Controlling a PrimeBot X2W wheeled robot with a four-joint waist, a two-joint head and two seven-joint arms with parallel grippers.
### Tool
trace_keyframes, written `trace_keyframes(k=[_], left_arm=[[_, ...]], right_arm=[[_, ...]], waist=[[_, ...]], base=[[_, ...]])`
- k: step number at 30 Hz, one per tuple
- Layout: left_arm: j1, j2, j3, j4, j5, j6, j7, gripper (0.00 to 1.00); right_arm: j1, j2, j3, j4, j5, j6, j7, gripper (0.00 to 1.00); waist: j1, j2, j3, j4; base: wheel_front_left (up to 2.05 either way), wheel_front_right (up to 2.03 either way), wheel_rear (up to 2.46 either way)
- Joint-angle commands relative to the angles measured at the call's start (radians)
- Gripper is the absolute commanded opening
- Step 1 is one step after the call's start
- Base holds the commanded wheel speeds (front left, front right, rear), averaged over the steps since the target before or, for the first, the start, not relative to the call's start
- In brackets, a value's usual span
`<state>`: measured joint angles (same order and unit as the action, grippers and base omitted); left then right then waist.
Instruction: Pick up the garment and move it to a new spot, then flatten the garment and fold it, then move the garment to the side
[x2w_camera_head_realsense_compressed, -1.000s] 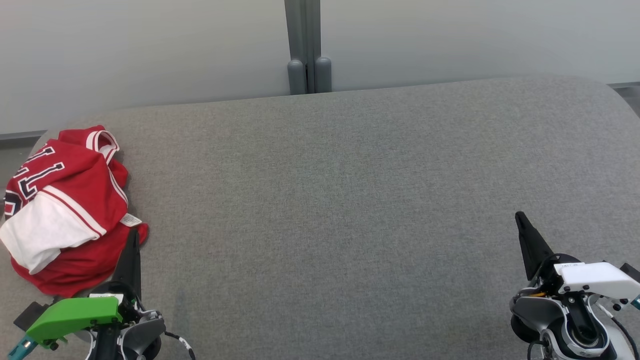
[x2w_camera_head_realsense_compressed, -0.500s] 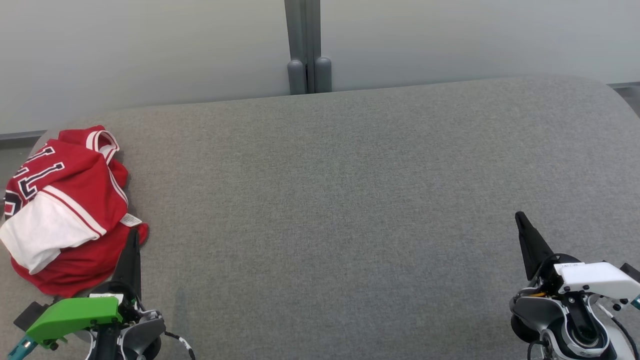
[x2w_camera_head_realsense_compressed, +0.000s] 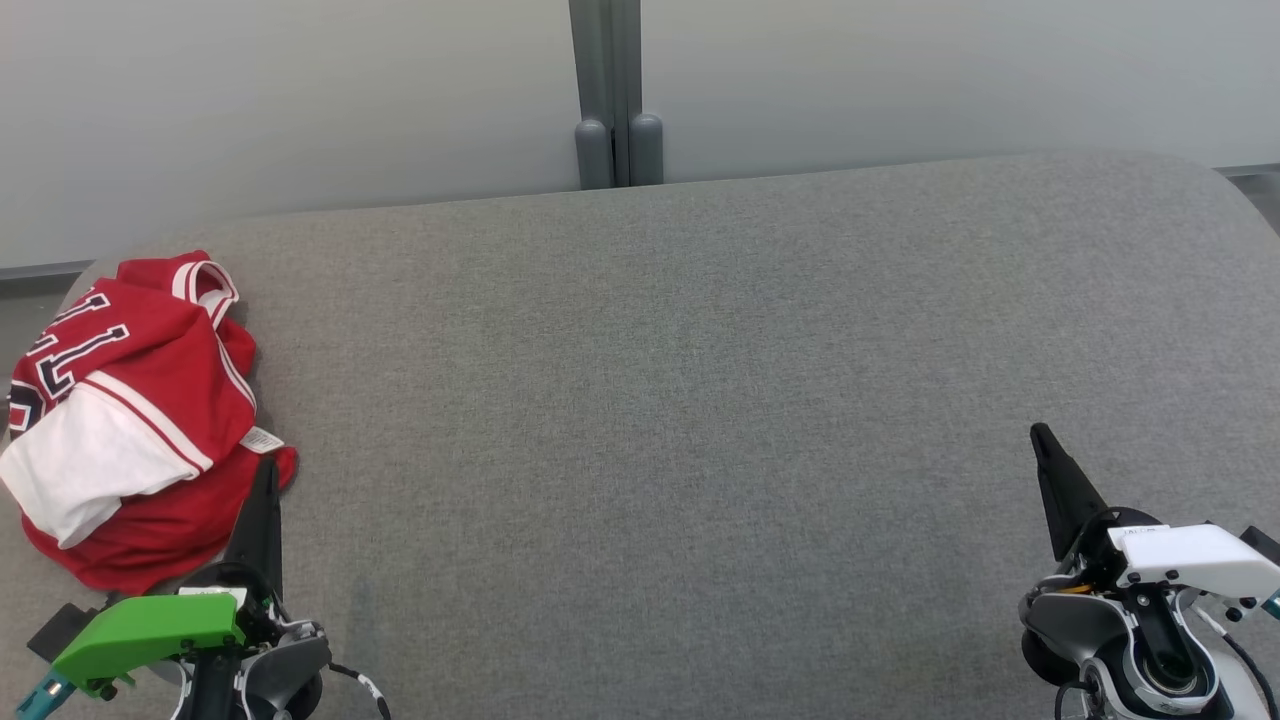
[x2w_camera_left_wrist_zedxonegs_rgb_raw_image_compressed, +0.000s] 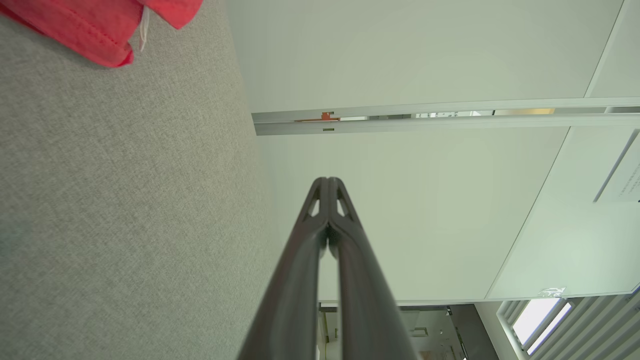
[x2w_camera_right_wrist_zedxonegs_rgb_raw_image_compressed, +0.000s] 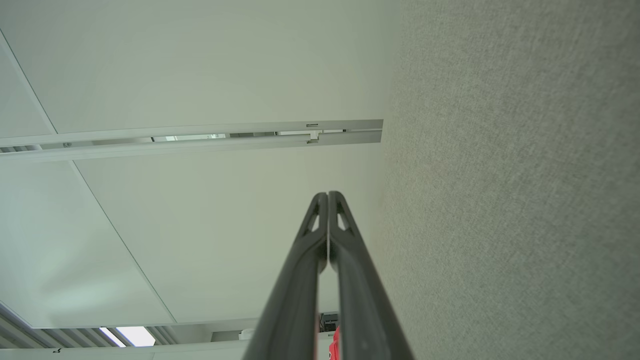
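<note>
The garment (x2w_camera_head_realsense_compressed: 130, 420) is a red jersey with white panels and dark lettering, lying crumpled at the far left of the grey table (x2w_camera_head_realsense_compressed: 700, 400). Its red hem (x2w_camera_left_wrist_zedxonegs_rgb_raw_image_compressed: 100, 30) shows at the top left of the left wrist view. My left gripper (x2w_camera_head_realsense_compressed: 265, 470) rests at the lower left, shut and empty, its tip beside the garment's lower right edge. In the left wrist view the left gripper (x2w_camera_left_wrist_zedxonegs_rgb_raw_image_compressed: 327, 181) has both fingers pressed together. My right gripper (x2w_camera_head_realsense_compressed: 1040, 432) sits at the lower right, shut with nothing in it, far from the garment. Its fingers meet at the right gripper tip (x2w_camera_right_wrist_zedxonegs_rgb_raw_image_compressed: 327, 195).
A pale wall runs behind the table, with a grey post (x2w_camera_head_realsense_compressed: 605, 90) and two rounded stubs at its middle. The table's far corners are rounded. The left table edge lies just beyond the garment.
</note>
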<state>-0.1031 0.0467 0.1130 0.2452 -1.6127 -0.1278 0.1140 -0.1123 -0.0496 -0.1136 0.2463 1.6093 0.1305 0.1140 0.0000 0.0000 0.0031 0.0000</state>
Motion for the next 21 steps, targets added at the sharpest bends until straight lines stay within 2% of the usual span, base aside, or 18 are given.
trace_keyframes(k=[1,21], left_arm=[[-0.011,0.007,0.003,-0.002,-0.001,-0.006,0.003,0.0],[-0.011,0.007,0.003,-0.002,-0.001,-0.006,0.003,0.0]], right_arm=[[0.009,-0.001,-0.001,-0.005,0.007,0.0,0.002,0.0],[0.009,-0.001,-0.001,-0.005,0.007,0.0,0.002,0.0]], waist=[[0.0,0.0,0.0,0.0],[0.0,0.0,0.0,0.0]], base=[[0.0,0.0,0.0],[0.0,0.0,0.0]])
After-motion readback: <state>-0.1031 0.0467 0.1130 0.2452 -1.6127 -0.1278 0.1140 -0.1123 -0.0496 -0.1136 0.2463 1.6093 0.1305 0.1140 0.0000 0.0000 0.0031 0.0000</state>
